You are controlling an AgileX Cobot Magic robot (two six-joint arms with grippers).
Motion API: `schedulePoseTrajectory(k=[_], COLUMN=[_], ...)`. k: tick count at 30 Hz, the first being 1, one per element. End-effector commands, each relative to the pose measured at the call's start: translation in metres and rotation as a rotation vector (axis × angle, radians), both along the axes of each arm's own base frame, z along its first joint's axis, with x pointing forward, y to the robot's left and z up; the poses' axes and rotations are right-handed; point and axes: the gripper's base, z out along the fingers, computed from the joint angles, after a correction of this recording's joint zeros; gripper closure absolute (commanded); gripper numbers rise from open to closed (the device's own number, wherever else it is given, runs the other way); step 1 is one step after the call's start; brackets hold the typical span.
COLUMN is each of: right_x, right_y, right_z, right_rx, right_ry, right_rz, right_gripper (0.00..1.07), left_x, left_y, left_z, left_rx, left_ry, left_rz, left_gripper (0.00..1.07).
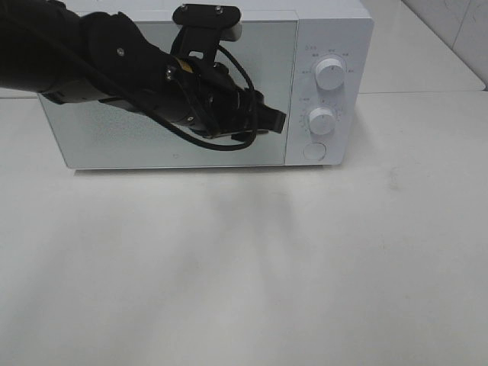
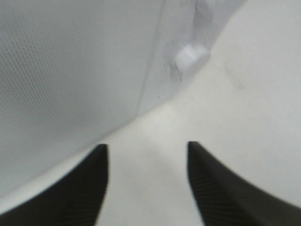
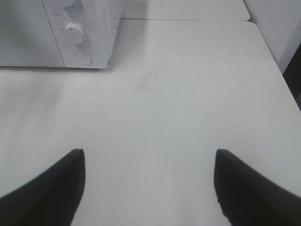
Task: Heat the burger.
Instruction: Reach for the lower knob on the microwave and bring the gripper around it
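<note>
1. The white table (image 1: 244, 267) fills the high view.
2. The white microwave (image 1: 99, 141) stands at 12 o'clock on it, door closed.
3. The left arm (image 1: 114, 61) crosses the door from 9 o'clock.
4. The left gripper (image 1: 272, 122) points to 3 o'clock, jaws partly apart and empty.
5. The right gripper (image 3: 150, 157) hangs over the table, jaws wide and empty.
6. The lower knob (image 1: 322, 120) is at the left gripper's 3 o'clock.
7. The burger shows in no view, so I cannot tell where it is.
</note>
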Motion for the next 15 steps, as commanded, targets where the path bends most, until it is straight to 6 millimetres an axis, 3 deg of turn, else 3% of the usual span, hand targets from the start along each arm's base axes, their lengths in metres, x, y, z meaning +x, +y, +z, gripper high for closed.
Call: schedulePoseTrajectory(k=[1,15], right_x=[-0.003,-0.003], right_y=[0.000,0.000], right_z=[-0.001,-0.001], right_rx=[-0.006,-0.006], right_ry=[-0.030,-0.030], right_rz=[-0.002,-0.002], right_gripper=[0.32,0.32], left_x=[-0.016,-0.067], left_y=[0.006,0.037], left_z=[0.012,0.057], left_rx=[0.043,0.225], left_ry=[0.113,0.305], left_rz=[-0.068,-0.274], left_gripper=[0.04,0.06])
